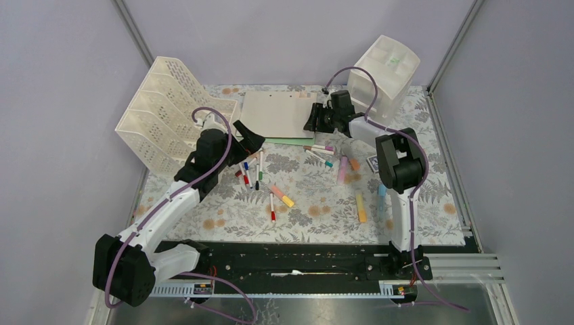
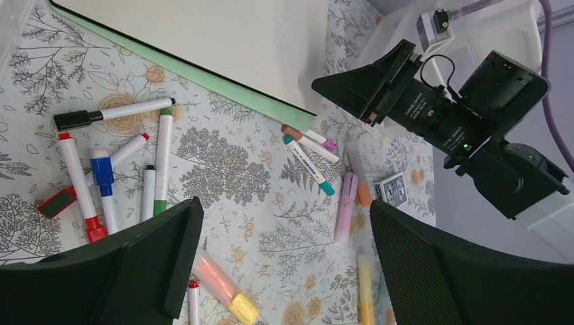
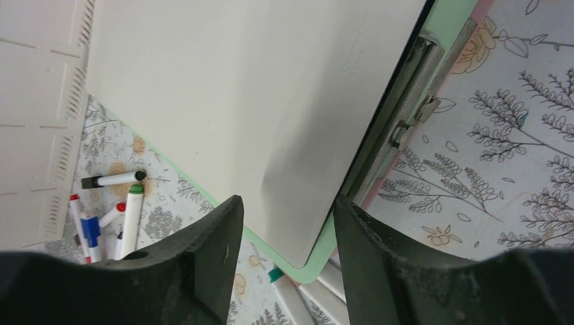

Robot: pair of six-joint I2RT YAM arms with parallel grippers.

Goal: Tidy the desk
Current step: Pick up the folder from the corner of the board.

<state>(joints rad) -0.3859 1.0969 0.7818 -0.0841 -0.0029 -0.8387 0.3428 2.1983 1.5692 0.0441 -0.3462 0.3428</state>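
1. The left claw [image 2: 284, 210] hangs above the desk [image 1: 318, 196] with its two fingers spread wide and nothing between them.
2. The right claw [image 3: 285, 203] has its fingers apart. The near corner of a white pad of paper [image 3: 223, 95] shows in the gap between them. I cannot tell whether either finger touches the pad.
3. The desk, with its pale cloth of grey ferns and orange flowers, lies beneath both claws and stretches from the arm bases to the far wall.
4. Under the pad, at the right claw's fingertips, a green folder [image 3: 448, 19] sticks out as a thin rim. To that claw's right, a metal clip [image 3: 406, 101] runs along the pad's edge.
5. Below the left claw, on the side of its left finger, a loose bunch of pens [image 2: 163, 152] lies on the cloth, with red, blue, green and black caps.
6. Ahead of the left claw, between it and the right claw, are a few more pens, one with a teal tip [image 2: 308, 162]. A pink highlighter [image 2: 345, 213] and a pack of cards [image 2: 392, 189] lie there too.
7. A cream file rack [image 1: 166, 115] stands just beside the left claw, on its outer side.
8. A white drawer unit [image 1: 387, 71] stands close behind the right claw, at the far right corner.
9. The two claws face each other across the pad's near edge, apart and not touching.
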